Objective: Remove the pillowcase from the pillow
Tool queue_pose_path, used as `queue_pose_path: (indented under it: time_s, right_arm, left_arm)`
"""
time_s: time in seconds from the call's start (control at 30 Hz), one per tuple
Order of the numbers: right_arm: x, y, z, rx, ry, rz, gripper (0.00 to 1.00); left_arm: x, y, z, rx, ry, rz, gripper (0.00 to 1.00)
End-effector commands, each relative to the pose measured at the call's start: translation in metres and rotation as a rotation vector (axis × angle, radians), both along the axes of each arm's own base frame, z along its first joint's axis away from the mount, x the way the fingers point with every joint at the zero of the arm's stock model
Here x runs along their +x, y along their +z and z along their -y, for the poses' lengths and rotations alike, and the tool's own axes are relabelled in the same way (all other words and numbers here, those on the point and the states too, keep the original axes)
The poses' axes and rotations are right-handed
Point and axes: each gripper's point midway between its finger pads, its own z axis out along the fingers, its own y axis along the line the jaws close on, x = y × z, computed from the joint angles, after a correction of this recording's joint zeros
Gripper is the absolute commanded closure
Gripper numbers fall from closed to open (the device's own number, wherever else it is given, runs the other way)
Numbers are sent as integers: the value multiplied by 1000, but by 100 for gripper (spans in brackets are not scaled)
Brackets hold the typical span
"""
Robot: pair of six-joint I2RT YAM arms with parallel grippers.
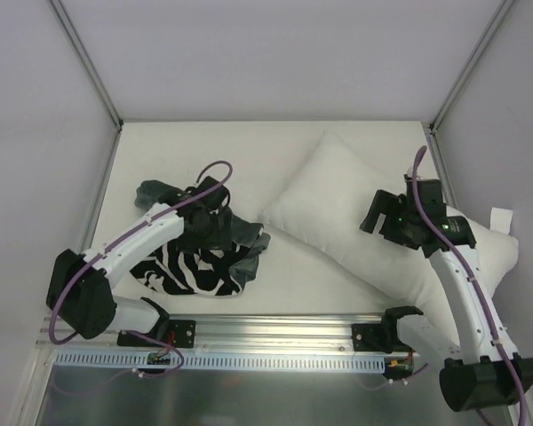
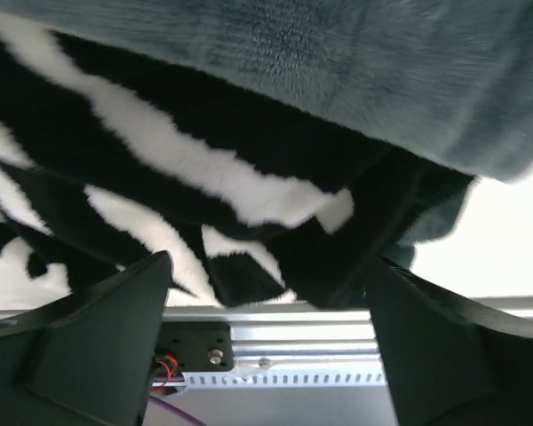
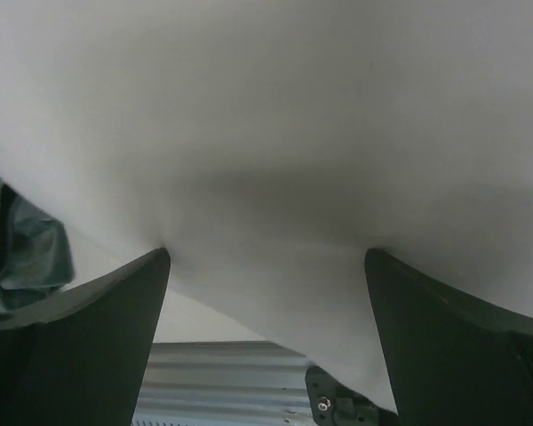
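Observation:
The pillowcase (image 1: 200,262) lies crumpled at the table's front left, zebra stripes showing in front and grey-teal plush behind. It is off the white pillow (image 1: 338,209), which lies diagonally at centre right with a small tag (image 1: 500,217) at its right corner. My left gripper (image 1: 215,213) hovers over the pillowcase, jaws wide open, with the zebra and teal fabric (image 2: 249,151) just beyond the fingertips. My right gripper (image 1: 400,222) is open, its fingers hovering over the pillow (image 3: 275,133).
An aluminium rail (image 1: 275,328) with the arm mounts runs along the near edge. White enclosure walls and metal posts (image 1: 89,62) surround the table. A bit of teal fabric (image 3: 22,257) shows at the left of the right wrist view.

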Motion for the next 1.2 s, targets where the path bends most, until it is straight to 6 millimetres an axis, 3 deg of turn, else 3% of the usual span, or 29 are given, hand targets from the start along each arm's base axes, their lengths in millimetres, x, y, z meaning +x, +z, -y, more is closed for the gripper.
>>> queue_pose_path:
  time_s: [0.0,0.03,0.07,0.1,0.13,0.17,0.27,0.33,0.37,0.43,0.47,0.5,0.6,0.67,0.7,0.77,0.8,0.87,0.9,0.93,0.97,1.03,1.13,1.17]
  right_arm:
    - [13,-40,-9,-1,-12,-55,5]
    - [17,-48,-10,4,-19,-65,15]
    - [20,-62,-12,8,-34,-109,49]
    - [31,-63,-14,18,-44,-89,67]
    - [39,-62,-16,32,-58,-81,98]
    - [48,-68,-18,31,-64,-99,99]
    - [84,-61,-25,48,-79,-82,99]
    - [105,-56,-32,69,-78,-73,99]
    - [124,-53,-41,98,-65,-80,99]
    - [141,-53,-52,123,-54,-95,99]
    - [156,-42,-58,135,-49,-70,99]
    - [164,-56,-62,132,-50,-108,99]
    - [180,-53,-77,161,-25,-123,99]
    - [181,-46,-81,159,-11,-119,95]
    - [179,-36,-81,153,-1,-90,78]
    - [175,-27,-75,132,-3,-60,58]
    - [172,-18,-71,122,10,-44,42]
    - [156,5,-67,116,29,-27,28]
    - [151,16,-67,115,40,-3,15]
    - [140,38,-64,117,52,58,9]
    - [134,48,-61,113,51,87,3]
    - [114,73,-53,93,49,167,4]
    - [86,84,-39,48,41,172,4]
    - [74,94,-36,46,47,194,4]
  left_arm:
    - [10,-34,9,30,86,-3,15]
    - [12,-41,6,57,101,-10,31]
    - [12,-53,2,104,105,-41,65]
    - [17,-56,0,128,112,-41,76]
    - [22,-59,-5,163,111,-38,89]
    - [28,-66,-7,184,114,-60,100]
    - [55,-71,-28,206,169,-86,100]
    - [73,-71,-58,214,253,-100,100]
    - [85,-66,-67,207,282,-81,100]
    - [107,-55,-92,211,340,-52,100]
    - [113,-51,-99,213,357,-42,100]
    - [120,-47,-113,219,392,-34,100]
    - [139,-32,-132,250,426,3,100]
    - [148,-22,-156,297,472,17,100]
    - [149,-20,-163,302,491,14,100]
    - [152,-12,-183,316,544,23,100]
    - [152,-9,-193,326,564,26,100]
    - [154,6,-197,340,537,53,97]
    - [154,18,-192,302,531,85,89]
    - [154,25,-182,273,510,106,63]
    - [153,32,-179,259,502,127,40]
    - [150,59,-160,240,452,210,4]
    - [140,92,-120,149,351,302,1]
    - [136,100,-98,124,287,328,1]
